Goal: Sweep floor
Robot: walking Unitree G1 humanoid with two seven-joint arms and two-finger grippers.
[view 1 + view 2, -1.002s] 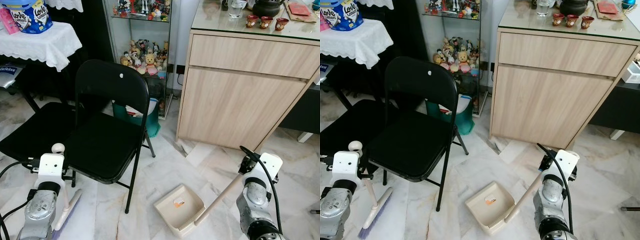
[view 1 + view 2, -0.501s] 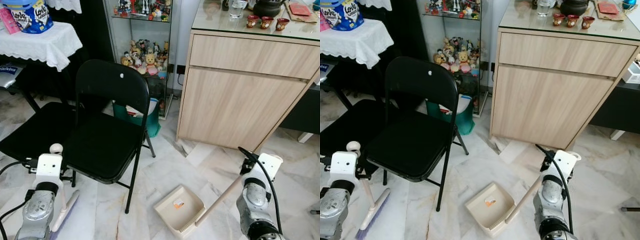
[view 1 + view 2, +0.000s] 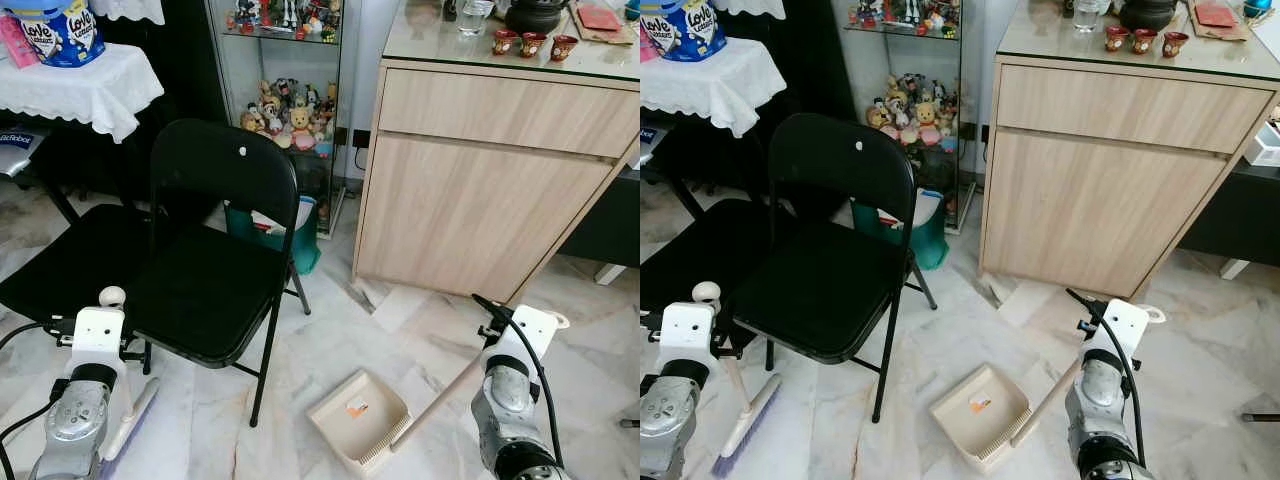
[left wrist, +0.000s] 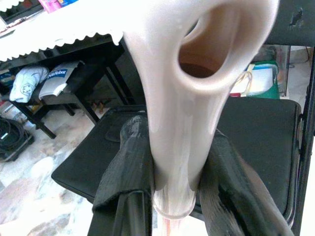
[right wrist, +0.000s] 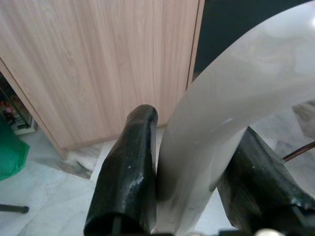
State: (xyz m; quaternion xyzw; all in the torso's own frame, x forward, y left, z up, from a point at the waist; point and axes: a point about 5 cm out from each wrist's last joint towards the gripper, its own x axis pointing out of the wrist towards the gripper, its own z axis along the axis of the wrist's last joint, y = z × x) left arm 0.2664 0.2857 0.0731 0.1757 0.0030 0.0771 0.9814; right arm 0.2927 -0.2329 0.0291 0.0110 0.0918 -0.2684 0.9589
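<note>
Cream dustpan point(image 3: 358, 417) lies right of the brush point(image 3: 747, 424), mouth facing the chair.
Left tool point(image 4: 170, 196) is clamped on the brush handle, right tool point(image 5: 189, 196) on the dustpan handle.

1. We see our right arm point(image 3: 1102, 390) low on the right, the dustpan point(image 3: 980, 413) handle slanting up to it.
2. The dustpan lies on the marble floor point(image 3: 940, 340), a small orange scrap point(image 3: 979, 403) inside.
3. On the left, our left arm point(image 3: 670, 390) is beside the broom point(image 3: 745, 425), near the black folding chair point(image 3: 830, 260).
</note>
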